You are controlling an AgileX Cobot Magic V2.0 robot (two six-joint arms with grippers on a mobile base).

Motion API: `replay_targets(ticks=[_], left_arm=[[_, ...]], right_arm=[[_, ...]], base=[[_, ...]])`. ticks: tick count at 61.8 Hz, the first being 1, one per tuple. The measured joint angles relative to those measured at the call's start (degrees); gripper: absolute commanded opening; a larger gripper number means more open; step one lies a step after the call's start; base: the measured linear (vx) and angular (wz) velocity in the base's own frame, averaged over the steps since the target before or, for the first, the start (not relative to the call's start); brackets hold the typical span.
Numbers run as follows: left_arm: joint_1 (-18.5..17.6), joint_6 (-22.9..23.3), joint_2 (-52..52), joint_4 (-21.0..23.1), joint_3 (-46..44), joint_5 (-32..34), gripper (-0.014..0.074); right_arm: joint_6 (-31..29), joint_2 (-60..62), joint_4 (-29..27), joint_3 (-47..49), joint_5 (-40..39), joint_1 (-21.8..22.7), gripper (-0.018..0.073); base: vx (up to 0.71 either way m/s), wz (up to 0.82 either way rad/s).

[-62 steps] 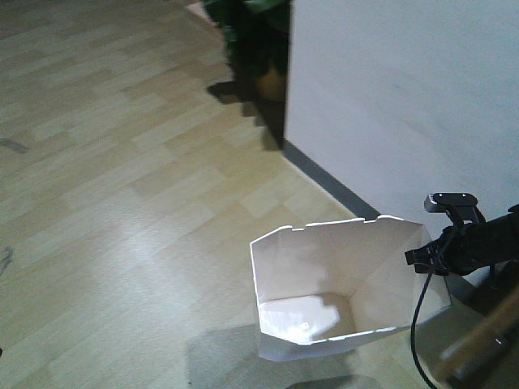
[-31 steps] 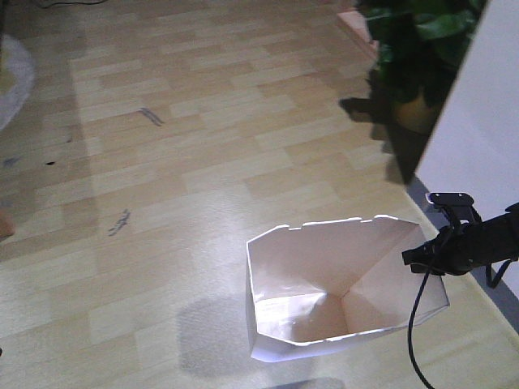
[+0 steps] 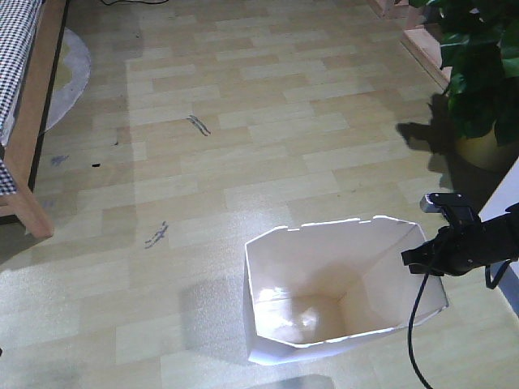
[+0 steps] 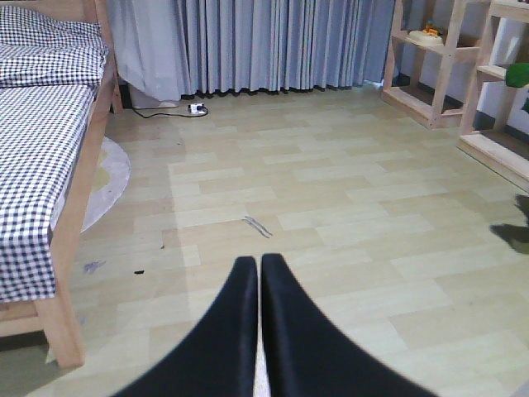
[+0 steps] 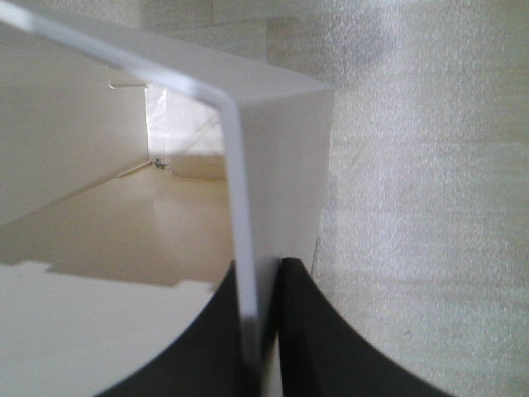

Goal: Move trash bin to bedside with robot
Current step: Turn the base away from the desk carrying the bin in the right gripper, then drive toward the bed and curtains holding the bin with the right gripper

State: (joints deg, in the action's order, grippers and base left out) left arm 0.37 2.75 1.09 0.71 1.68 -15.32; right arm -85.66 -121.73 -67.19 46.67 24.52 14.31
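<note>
Your right gripper (image 5: 263, 273) pinches the trash bin (image 3: 381, 279) by its right rim, one finger inside and one outside, likely so the bin travels with the base. In the front view the bin sits at 5 o'clock and the bed (image 3: 36, 121) at 10 o'clock, well apart. Your left gripper (image 4: 259, 265) is pressed closed, apparently empty. A potted plant (image 3: 478, 57) stands at 2 o'clock. Only scuffed floor (image 3: 243, 146) lies between bin and bed.
</note>
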Motion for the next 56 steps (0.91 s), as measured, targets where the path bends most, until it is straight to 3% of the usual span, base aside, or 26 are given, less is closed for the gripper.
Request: replay_targets(ticks=[56], left_arm=[[0.0,0.0,0.0,0.0,0.0,0.0,-0.0006]], right_arm=[[0.0,0.0,0.07,-0.02,-1.18,0.0,-0.0006]], base=[[0.41,0.03]])
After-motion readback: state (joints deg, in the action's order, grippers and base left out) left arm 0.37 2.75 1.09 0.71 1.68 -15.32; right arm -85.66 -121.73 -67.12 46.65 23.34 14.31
